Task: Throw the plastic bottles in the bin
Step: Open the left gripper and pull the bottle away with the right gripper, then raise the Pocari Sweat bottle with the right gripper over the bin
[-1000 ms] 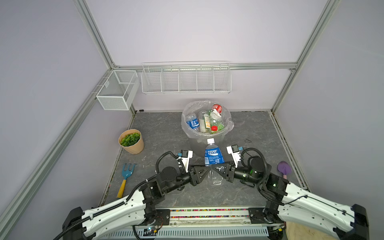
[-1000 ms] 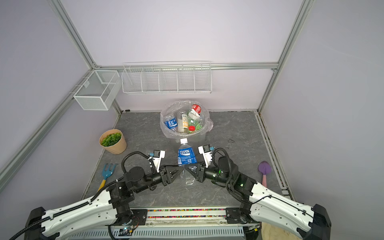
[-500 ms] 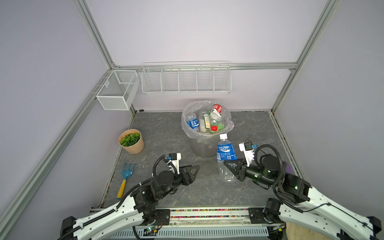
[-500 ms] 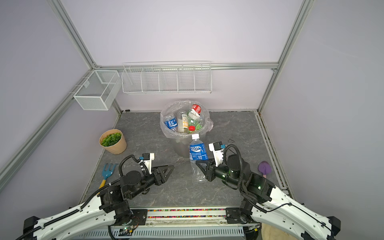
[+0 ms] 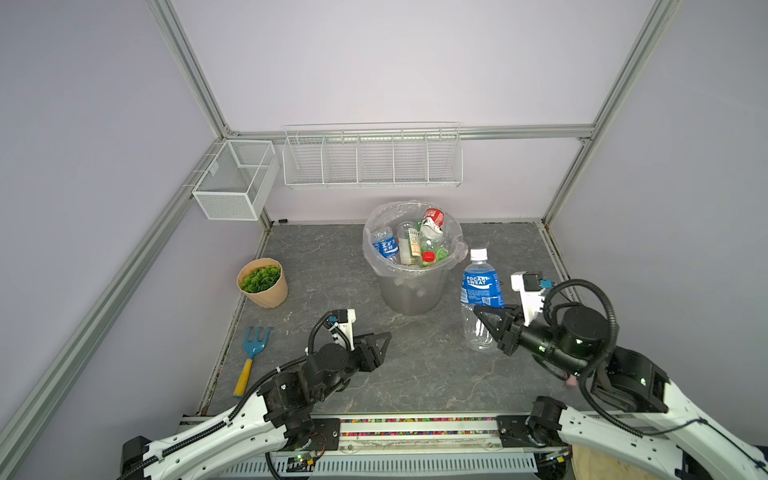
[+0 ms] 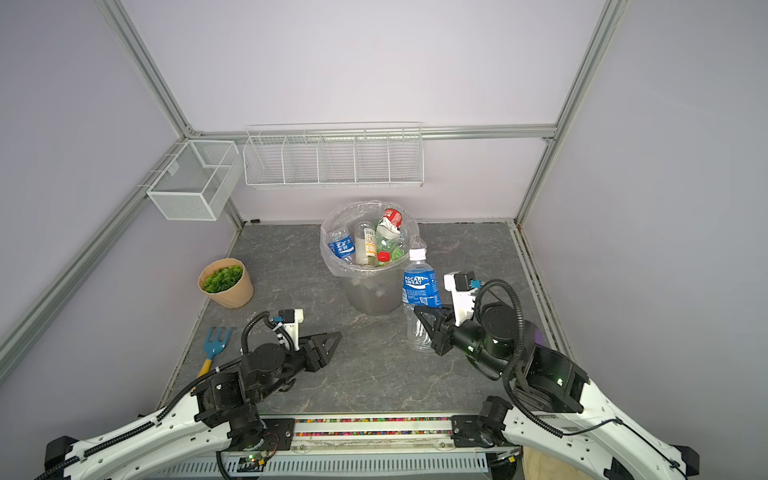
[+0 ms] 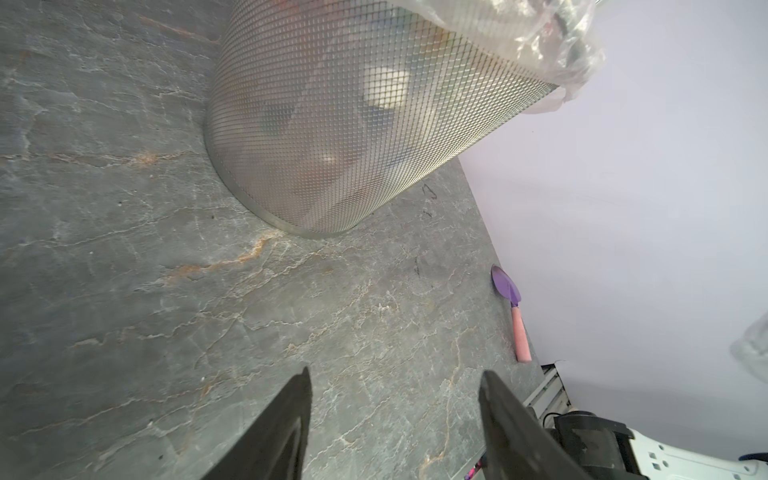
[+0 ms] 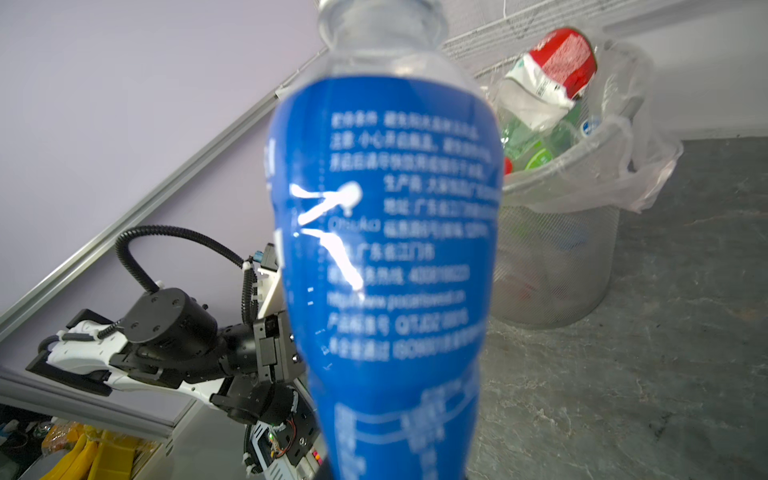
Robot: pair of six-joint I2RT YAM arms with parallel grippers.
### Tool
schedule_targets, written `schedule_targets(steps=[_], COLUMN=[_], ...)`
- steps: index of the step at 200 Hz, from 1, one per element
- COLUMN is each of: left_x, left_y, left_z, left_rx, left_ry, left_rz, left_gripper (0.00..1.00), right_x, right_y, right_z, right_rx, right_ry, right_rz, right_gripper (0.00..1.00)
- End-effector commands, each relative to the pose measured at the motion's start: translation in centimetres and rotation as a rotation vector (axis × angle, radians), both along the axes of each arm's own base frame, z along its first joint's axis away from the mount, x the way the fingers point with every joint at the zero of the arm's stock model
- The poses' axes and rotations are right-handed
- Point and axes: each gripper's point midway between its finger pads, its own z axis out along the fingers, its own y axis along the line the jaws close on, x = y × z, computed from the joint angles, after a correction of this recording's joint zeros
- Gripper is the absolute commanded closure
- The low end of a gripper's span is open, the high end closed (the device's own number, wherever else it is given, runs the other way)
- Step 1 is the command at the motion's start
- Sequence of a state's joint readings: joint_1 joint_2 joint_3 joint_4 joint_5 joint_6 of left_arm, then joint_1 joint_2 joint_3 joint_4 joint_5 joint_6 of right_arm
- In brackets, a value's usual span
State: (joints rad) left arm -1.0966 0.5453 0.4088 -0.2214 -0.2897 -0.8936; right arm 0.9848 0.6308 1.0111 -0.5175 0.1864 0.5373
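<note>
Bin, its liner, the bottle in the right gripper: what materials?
Bin: silvery fine mesh wall with diamond holes, contents showing through; probably metal. Liner: thin clear plastic film, crinkled and glossy, folded over the rim. Bottle: clear glossy plastic, see-through below a blue printed label; white cap.

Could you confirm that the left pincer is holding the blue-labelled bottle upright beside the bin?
Not quite: it is the right pincer that holds the blue-labelled bottle upright beside the bin, as both top views show; the left pincer is open and empty.
</note>
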Motion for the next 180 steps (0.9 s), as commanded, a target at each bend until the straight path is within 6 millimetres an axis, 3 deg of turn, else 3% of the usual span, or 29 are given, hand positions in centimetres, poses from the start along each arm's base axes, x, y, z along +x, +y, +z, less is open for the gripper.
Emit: schedule_targets(steps=[1,59,101,145,180], left_x=[0.3,0.6,0.6,0.4,0.3], left_y=[1.2,4.2,5.6,6.1,6.4], left_z=[0.7,4.2,6.3,6.7,7.0], left_rx=[0.042,0.148,0.182,0.172,0.155], left_ry=[-0.023,-0.133,-0.189,-0.197,-0.197], left_rz=[0.038,0.088,0.114,0.119,0.125], left_gripper=[0.37,0.35,0.33,0.33,0.33], right_x=[0.1,-0.3,-0.2,1.0,4.4], right_y=[-1.3,-2.9,-2.6,-0.2,3.0], right_z=[2.2,6.2,7.9,10.7,13.4], right_rx=[-0.018,-0.017,-0.008,-0.026,-0.138], right_ry=[-0.083,-0.185,-0.225,-0.295,-0.34], right_rz=[-0.034,-0.057,-0.048,-0.028,-0.059], right_gripper=[0.91,0.89,0.89,0.82,0.81])
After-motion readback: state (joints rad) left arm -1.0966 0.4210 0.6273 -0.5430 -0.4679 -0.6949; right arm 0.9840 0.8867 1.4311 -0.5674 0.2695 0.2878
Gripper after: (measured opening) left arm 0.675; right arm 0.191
